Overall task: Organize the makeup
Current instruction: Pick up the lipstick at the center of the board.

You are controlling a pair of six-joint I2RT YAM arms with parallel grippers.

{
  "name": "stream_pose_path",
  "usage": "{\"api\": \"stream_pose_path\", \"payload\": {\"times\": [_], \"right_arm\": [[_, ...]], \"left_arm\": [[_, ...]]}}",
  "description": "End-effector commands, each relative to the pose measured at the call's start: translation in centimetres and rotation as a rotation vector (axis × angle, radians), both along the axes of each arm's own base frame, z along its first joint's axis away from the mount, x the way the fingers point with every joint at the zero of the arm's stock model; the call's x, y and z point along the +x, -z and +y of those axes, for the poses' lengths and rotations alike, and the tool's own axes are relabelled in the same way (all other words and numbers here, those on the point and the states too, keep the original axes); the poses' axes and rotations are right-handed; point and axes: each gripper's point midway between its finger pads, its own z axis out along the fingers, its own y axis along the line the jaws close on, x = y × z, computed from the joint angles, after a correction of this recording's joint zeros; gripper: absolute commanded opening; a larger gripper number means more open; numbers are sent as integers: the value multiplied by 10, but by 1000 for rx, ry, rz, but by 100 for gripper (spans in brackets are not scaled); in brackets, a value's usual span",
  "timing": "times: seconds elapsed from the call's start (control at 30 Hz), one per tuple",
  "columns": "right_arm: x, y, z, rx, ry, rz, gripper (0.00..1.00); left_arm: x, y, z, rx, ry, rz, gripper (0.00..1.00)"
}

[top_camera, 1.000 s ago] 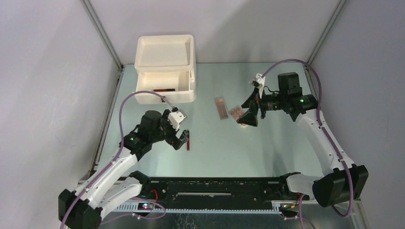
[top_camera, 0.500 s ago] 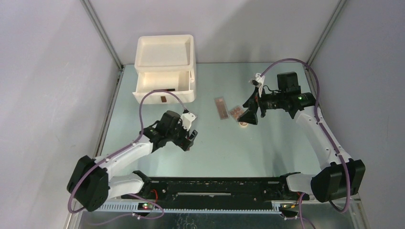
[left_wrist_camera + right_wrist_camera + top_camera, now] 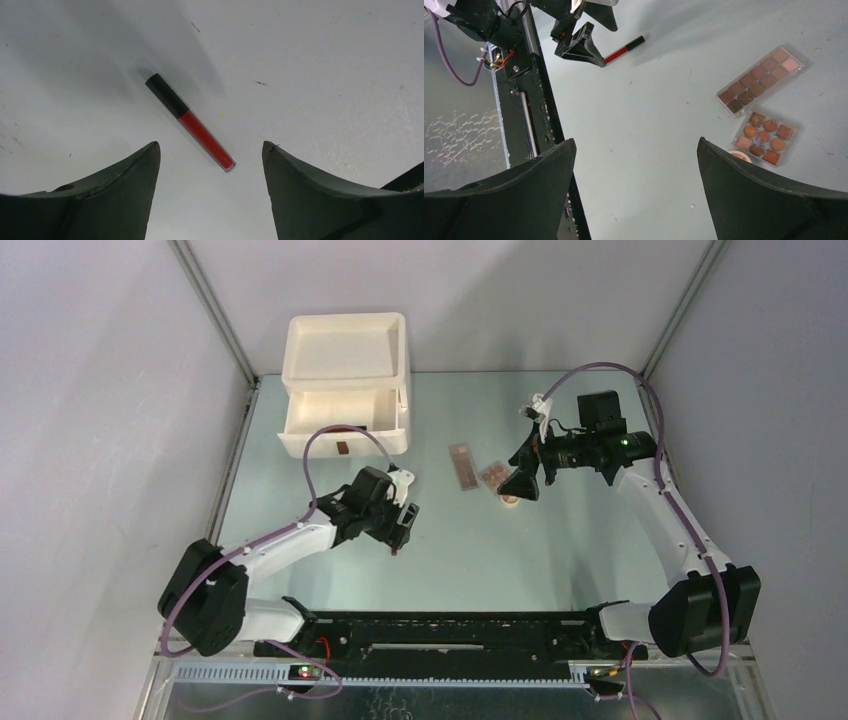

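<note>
A slim tube with a black cap and red body lies flat on the table. Its clear end reaches between the tips of my left gripper, which hangs open just above it without touching. From above, the left gripper covers most of the tube. My right gripper is open and empty over bare table. Near it lie a long brown palette, a square palette and a round peach compact. The right gripper hovers beside them.
The cream drawer box stands at the back left with its lower drawer pulled out and a small brown item inside. The black rail of the arm bases runs along the near edge. Grey walls close in both sides.
My left arm has come down, bringing its gripper over the red tube. The right arm has barely moved.
</note>
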Motion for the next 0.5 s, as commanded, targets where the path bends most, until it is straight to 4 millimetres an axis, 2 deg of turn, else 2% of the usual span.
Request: {"api": "stream_pose_path", "payload": {"times": [0.0, 0.47], "right_arm": [[3, 3, -4, -14, 8, -9, 100], [7, 10, -7, -33, 17, 1, 100]], "left_arm": [[14, -10, -9, -27, -66, -21, 78], [12, 17, -10, 34, -101, 76, 65]]}}
